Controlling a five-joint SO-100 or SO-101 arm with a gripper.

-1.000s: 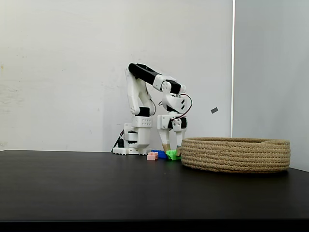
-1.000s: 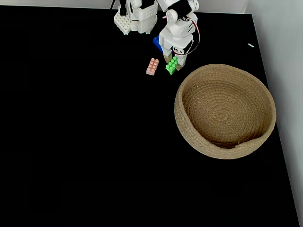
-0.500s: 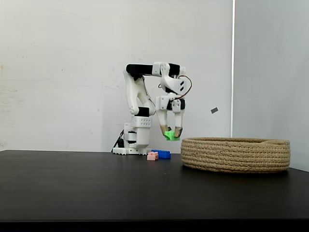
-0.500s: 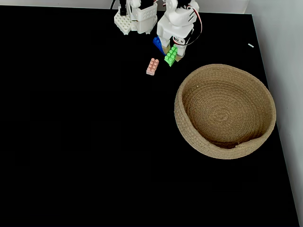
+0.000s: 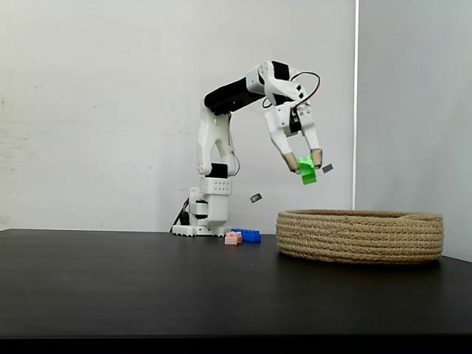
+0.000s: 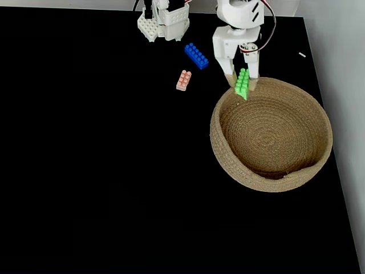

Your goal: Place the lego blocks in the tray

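Observation:
My gripper is shut on the bright green brick, holding it in the air above the near rim of the rope basket. The basket is a wide, shallow coil of tan rope at the right of the table. The blue brick and the pale pink brick lie on the black table near the arm's base, left of the basket.
The arm's white base stands at the back of the black table. A white wall rises behind. In the top-down view, the table's right edge runs close past the basket.
The gripper lifted the green brick off the table beside the other bricks and carried it up and toward the basket, now over its rim. The blue and pink bricks stayed put.

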